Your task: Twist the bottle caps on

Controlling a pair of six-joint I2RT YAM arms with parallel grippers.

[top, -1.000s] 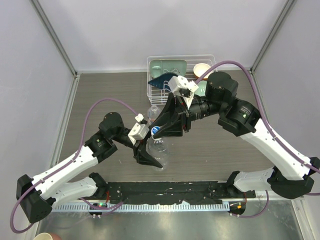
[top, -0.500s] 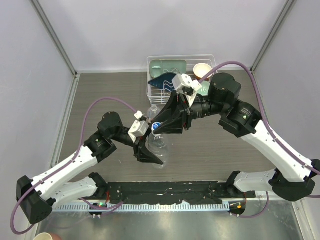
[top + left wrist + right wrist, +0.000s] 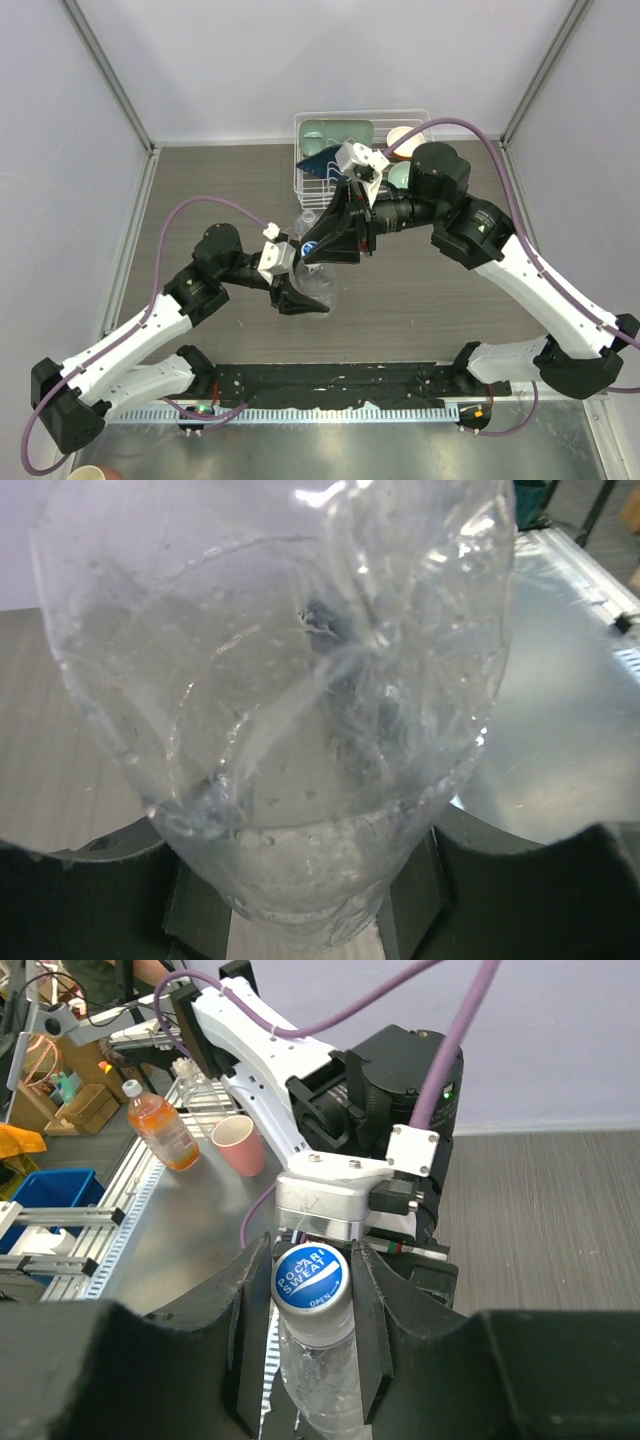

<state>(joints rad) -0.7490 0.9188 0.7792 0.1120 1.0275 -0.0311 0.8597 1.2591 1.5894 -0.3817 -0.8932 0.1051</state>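
A clear unlabelled bottle (image 3: 320, 287) is held tilted above the table, and its body fills the left wrist view (image 3: 290, 730). My left gripper (image 3: 300, 297) (image 3: 300, 920) is shut on its lower body, one dark finger (image 3: 195, 910) on each side. A bottle cap (image 3: 309, 1278) with a blue printed top and pale sides sits on the neck, also seen from above (image 3: 311, 247). My right gripper (image 3: 311, 1260) (image 3: 313, 252) is shut on this cap, a pad pressed on either side of it.
A second clear bottle (image 3: 306, 221) stands just behind the held one. A white wire dish rack (image 3: 300, 180) with bowls sits at the back edge. Off the table, the right wrist view shows an orange drink bottle (image 3: 165, 1130) and a pink cup (image 3: 238, 1145).
My left wrist has turned while the right gripper stayed shut on the cap. Both grippers and the bottle have shifted a little toward the back of the table.
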